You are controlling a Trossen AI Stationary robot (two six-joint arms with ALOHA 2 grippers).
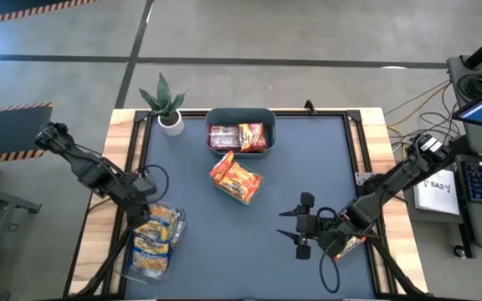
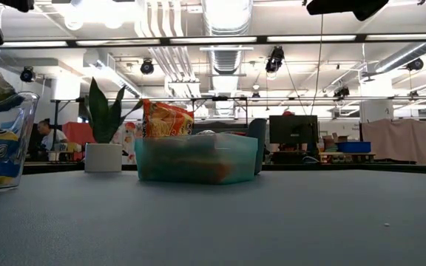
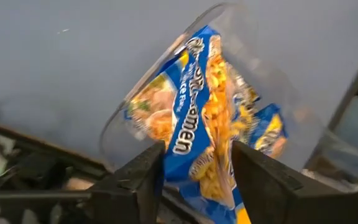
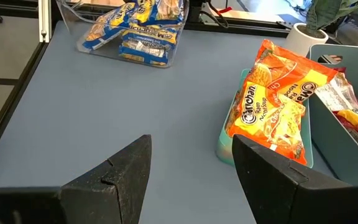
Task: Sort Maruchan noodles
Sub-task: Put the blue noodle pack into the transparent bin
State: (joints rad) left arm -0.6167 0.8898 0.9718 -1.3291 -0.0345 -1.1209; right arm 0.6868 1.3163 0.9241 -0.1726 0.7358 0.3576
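Dark matte bench (image 1: 308, 176), open workshop behind. Left jaws (image 3: 194, 171) letting go of crinkly yellow-blue packet (image 3: 197, 124) over clear tub (image 1: 153, 242) at left edge. Right jaws (image 4: 191, 165) half open, empty, low near right edge. Orange packets (image 1: 236, 177) piled on small green tray (image 4: 229, 144); dark red ones in grey-teal tub (image 1: 241, 114). Risks: slick film slipping out; packet catching tub rim, landing outside.

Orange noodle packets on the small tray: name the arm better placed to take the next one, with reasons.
Probably right. The right gripper is open, empty, facing the orange packets. The left gripper is releasing a blue-yellow packet at the clear bin.
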